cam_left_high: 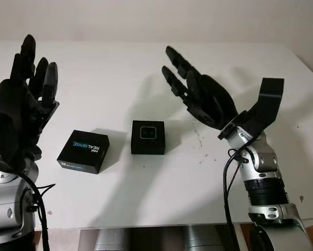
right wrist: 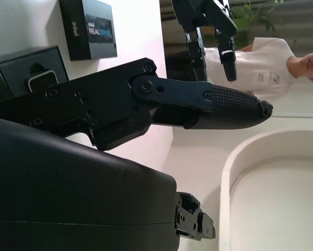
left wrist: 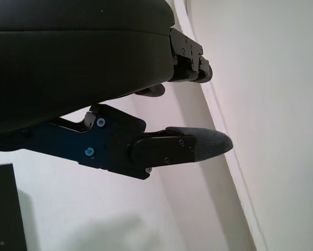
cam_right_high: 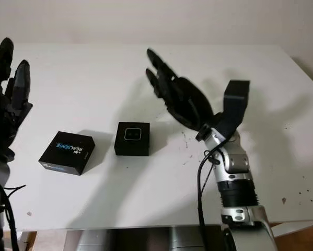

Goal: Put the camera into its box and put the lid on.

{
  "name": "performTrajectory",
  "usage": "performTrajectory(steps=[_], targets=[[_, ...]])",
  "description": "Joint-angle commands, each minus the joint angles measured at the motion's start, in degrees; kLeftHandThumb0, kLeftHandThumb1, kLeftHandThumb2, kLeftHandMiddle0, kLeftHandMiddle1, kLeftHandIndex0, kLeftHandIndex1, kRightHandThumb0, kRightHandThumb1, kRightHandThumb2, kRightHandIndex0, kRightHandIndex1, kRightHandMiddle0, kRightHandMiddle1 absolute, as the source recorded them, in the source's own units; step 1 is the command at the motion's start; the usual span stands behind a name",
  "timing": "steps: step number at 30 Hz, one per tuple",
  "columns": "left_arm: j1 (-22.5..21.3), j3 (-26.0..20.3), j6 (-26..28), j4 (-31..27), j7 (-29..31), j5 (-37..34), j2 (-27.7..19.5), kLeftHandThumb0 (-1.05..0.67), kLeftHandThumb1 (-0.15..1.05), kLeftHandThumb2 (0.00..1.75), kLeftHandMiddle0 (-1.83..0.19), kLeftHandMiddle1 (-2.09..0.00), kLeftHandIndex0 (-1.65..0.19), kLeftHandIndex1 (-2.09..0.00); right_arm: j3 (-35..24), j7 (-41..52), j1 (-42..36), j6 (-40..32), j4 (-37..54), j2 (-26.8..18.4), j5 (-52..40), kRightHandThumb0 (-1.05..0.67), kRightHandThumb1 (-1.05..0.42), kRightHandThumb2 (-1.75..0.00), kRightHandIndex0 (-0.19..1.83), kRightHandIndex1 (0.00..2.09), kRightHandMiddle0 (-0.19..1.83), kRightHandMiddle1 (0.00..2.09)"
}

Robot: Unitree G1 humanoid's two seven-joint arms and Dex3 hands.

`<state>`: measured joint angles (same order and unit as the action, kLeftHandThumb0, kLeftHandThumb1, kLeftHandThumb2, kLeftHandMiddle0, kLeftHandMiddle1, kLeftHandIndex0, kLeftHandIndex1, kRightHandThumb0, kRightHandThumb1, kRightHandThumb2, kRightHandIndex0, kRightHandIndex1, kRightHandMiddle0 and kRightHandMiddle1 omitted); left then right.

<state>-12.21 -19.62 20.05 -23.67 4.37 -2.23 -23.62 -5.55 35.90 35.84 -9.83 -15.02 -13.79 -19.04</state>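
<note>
the white counter (cam_left_high: pixel 146 188) carries two black items near its middle. the left hand (cam_left_high: pixel 28 99) is raised above the counter's left side, open, holding nothing, fingers pointing up and away from the robot. the right hand (cam_left_high: pixel 198 91) is raised above the counter right of centre, also open and holding nothing, fingers extended toward the far left.

the lid (cam_left_high: pixel 83 151), black with "realsense" printed on top, lies flat on the counter just below and right of the left hand, apart from it. the box (cam_left_high: pixel 148 137) stands just beside the lid on its right, not touching it, with a clear gap between them. the box is open at the top, and the camera (cam_left_high: pixel 148 132) sits inside it, its black, pale-rimmed square face upward.

the box lies below and left of the right hand's fingertips, between the two hands. neither hand touches the box, the camera or the lid.
</note>
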Motion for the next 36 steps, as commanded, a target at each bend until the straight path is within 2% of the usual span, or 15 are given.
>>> performTrajectory(steps=[1,3,6,8,14,20,22,30,36], targets=[[0.0,0.1,-0.2,0.3,2.6,1.6,-4.6,-0.54,1.05,0.30,-0.32,-0.31,-0.18,-0.47,-1.0,-0.5,1.1,0.3,-1.2,-1.4,0.2,-0.86,-1.05,-0.59,-0.19,0.00,-0.18,0.01],[1.0,0.8,0.8,0.5,7.6,3.1,-10.0,-0.60,1.04,0.22,-0.26,-0.33,-0.05,-0.65,-1.3,-1.0,1.4,0.7,-2.0,-2.4,0.9,-0.86,-1.05,-0.59,-0.19,0.00,-0.18,0.02],[1.7,1.8,4.2,-0.3,14.9,3.2,-16.2,-0.69,0.99,0.06,-0.20,-0.11,0.01,-0.50,-1.9,-1.5,1.8,1.5,-3.9,-3.5,1.7,-0.86,-1.05,-0.61,-0.19,0.00,-0.18,0.03],[2.4,3.6,4.4,-0.3,19.0,5.4,-20.6,-0.73,0.95,0.05,-0.15,-0.07,0.03,-0.39,-2.2,-2.5,2.1,2.2,-5.4,-4.0,2.5,-0.84,-1.05,-0.62,-0.19,0.00,-0.17,0.03],[6.3,8.7,-3.7,1.3,25.7,16.6,-31.2,-0.77,0.86,0.04,-0.11,-0.04,-0.05,-0.19,-3.4,-3.6,4.1,4.7,-12.5,-6.1,4.1,-0.82,-1.05,-0.63,-0.19,0.00,-0.19,0.00],[7.1,11.9,-11.5,3.3,30.3,23.3,-36.5,-0.74,0.81,0.04,-0.07,-0.05,-0.03,-0.11,-4.6,-3.1,6.0,6.3,-17.1,-8.1,4.1,-0.82,-1.05,-0.63,-0.19,0.00,-0.19,0.00],[6.4,13.9,-12.6,3.0,32.8,25.6,-38.1,-0.74,0.79,0.04,-0.09,-0.05,-0.03,-0.10,-4.8,-3.3,6.7,6.6,-18.1,-8.6,4.2,-0.84,-1.05,-0.61,-0.19,0.00,-0.19,0.00],[4.0,19.9,-16.1,4.3,37.6,33.7,-38.7,-0.70,0.75,0.05,-0.11,-0.06,-0.07,-0.08,-4.6,-3.6,7.0,8.4,-19.4,-8.5,4.8,-0.87,-1.05,-0.60,-0.19,0.00,-0.19,0.00],[3.0,21.1,-18.3,5.8,39.9,35.2,-38.4,-0.68,0.75,0.05,-0.10,-0.05,-0.07,-0.07,-4.5,-4.0,7.2,9.2,-20.3,-8.9,5.9,-0.86,-1.05,-0.62,-0.19,0.00,-0.19,0.00]])
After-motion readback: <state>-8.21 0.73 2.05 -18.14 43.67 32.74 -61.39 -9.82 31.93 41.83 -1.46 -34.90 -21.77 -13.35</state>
